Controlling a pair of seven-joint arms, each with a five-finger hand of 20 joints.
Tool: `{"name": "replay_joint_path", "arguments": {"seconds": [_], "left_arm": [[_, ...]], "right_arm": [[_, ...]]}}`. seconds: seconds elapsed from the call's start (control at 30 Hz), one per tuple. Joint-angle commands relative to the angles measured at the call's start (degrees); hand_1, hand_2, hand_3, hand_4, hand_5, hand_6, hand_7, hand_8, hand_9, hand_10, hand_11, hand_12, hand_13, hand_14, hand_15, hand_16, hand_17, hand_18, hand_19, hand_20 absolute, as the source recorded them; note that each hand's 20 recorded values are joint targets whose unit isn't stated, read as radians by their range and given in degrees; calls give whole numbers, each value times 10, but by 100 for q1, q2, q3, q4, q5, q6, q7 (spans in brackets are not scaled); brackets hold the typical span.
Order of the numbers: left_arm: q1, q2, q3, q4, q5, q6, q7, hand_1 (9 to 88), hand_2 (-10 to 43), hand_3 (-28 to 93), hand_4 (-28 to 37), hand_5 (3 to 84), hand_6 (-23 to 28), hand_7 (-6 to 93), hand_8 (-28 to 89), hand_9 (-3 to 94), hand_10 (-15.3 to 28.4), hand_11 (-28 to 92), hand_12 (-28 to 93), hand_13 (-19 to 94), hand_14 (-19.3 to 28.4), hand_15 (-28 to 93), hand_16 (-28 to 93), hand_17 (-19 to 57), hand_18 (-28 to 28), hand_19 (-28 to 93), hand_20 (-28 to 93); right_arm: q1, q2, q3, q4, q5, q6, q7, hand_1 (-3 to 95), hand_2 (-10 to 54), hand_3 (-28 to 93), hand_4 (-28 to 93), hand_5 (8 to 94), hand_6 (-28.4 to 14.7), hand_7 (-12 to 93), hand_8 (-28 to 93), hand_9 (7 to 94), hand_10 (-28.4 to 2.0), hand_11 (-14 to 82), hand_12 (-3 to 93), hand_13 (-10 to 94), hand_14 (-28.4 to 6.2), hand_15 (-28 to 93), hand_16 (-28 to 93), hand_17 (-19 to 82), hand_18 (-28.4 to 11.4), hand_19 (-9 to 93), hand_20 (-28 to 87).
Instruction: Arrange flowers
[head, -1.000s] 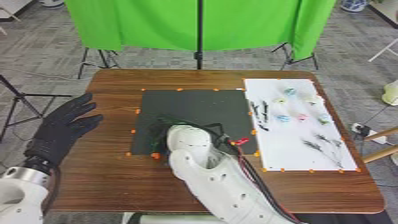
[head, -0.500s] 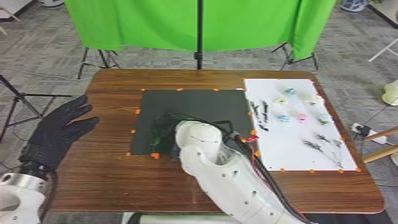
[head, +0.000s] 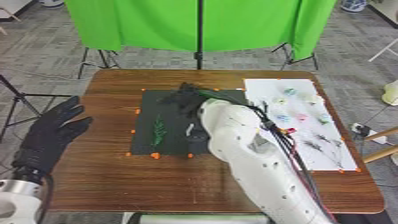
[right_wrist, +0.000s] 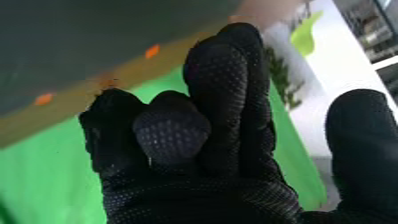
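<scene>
In the head view my right hand is over the far part of the dark mat, and a green leafy stem lies on the mat nearer the robot. The right wrist view has this hand nearly closed, its fingers curled and its thumb apart, with nothing held. My left hand is open beside the table's left edge. On the white board at the right lie small flowers, among them a pink one and a blue one, plus dark sprigs.
A curved whitish item is on the mat beside the right forearm. The right arm crosses the mat's right side and covers part of the white board. Orange tape bits mark the mat's and board's edges. Behind the brown table hangs a green cloth.
My right hand has moved away from the robot to the mat's far part, and the green stem it partly covered now lies in view. The left hand has shifted slightly down and left.
</scene>
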Motion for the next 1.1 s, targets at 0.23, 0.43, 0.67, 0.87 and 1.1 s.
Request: {"name": "replay_joint_path", "arguments": {"seconds": [0.23, 0.43, 0.67, 0.87, 1.1], "left_arm": [[340, -171, -173, -96, -17, 202, 210, 268, 74, 735, -267, 339, 23, 184, -119, 280, 110, 226, 68, 276, 140, 464, -62, -72, 204, 526, 44], [344, -173, -193, -92, -29, 197, 222, 268, 75, 733, -265, 339, 24, 180, -116, 281, 110, 222, 72, 276, 140, 463, -58, -72, 204, 523, 51], [290, -177, -188, -72, -18, 163, 159, 268, 75, 732, -263, 339, 24, 178, -115, 282, 110, 219, 74, 276, 141, 462, -58, -72, 204, 522, 54], [162, -128, -167, -33, 122, 90, 39, 267, 76, 731, -263, 338, 25, 177, -114, 281, 110, 219, 74, 275, 142, 462, -58, -72, 204, 522, 55], [253, -156, -162, -61, 102, 134, 107, 267, 75, 731, -263, 338, 25, 175, -113, 282, 111, 219, 75, 275, 141, 460, -57, -73, 204, 521, 56]], "right_arm": [[-1769, 2773, 2289, -1599, 572, 727, 115, 105, 38, 728, -261, 626, -43, 591, -162, 799, -138, 486, 286, 734, -106, 766, 255, 472, -186, 932, 510], [-2878, 3212, 3426, -2059, 590, 579, 392, 104, 6, 718, -276, 587, -55, 540, -156, 738, -154, 479, 285, 678, -120, 757, 240, 416, -189, 932, 428], [-3757, 3301, 4026, -2151, 484, 436, 607, 99, -25, 710, -282, 552, -62, 536, -161, 693, -154, 481, 283, 643, -125, 747, 229, 389, -188, 932, 397], [-4156, 3366, 4195, -2064, 48, 411, 699, 98, -35, 713, -283, 508, -64, 554, -176, 629, -157, 490, 280, 600, -127, 738, 215, 363, -193, 932, 369], [-4566, 3509, 4478, -2066, -230, 257, 752, 104, -57, 721, -283, 468, -67, 569, -200, 573, -160, 504, 272, 557, -130, 738, 205, 337, -197, 931, 350]]}}
